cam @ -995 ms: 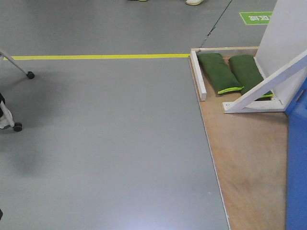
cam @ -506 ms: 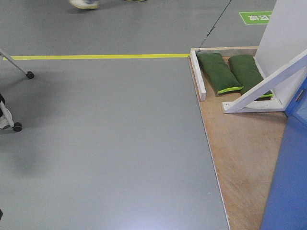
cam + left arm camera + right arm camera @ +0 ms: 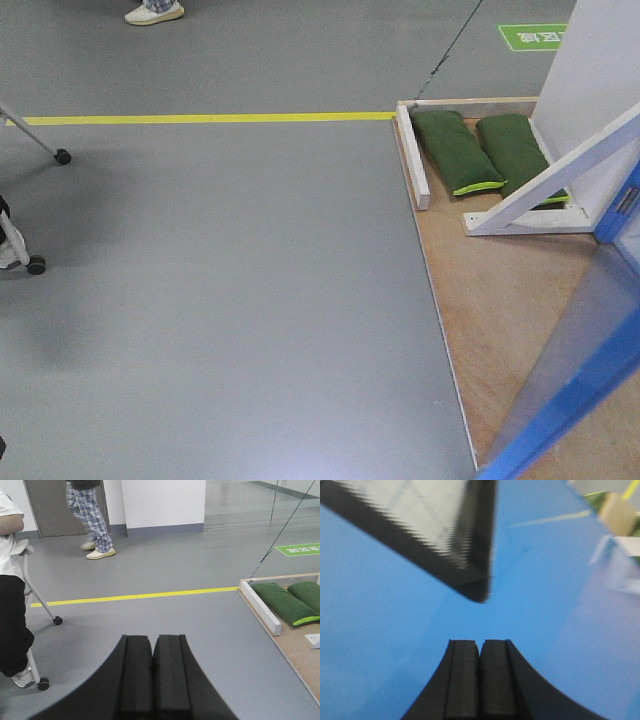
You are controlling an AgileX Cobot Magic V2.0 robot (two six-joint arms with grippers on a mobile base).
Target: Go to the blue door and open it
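Observation:
The blue door (image 3: 565,405) shows as a blurred, slanted blue panel edge at the lower right of the front view, over the wooden platform (image 3: 500,300). In the right wrist view the glossy blue door face (image 3: 395,630) fills the frame. My right gripper (image 3: 480,642) is shut and empty, very close to that face. A blurred dark-edged pale shape (image 3: 445,540) sits at the upper left. The lever handle and lock are not visible. My left gripper (image 3: 152,637) is shut and empty above grey floor.
Two green sandbags (image 3: 455,150) lie on the platform beside the white panel (image 3: 590,80) with its diagonal brace (image 3: 550,185). A yellow floor line (image 3: 200,118) crosses the floor. A wheeled chair (image 3: 35,262) with a seated person (image 3: 10,605) is at left. A person (image 3: 92,515) walks at the back.
The blue door's lower edge has swept leftward across the lower right of the front view and now looks slanted and blurred. A walker's shoe has moved left at the top.

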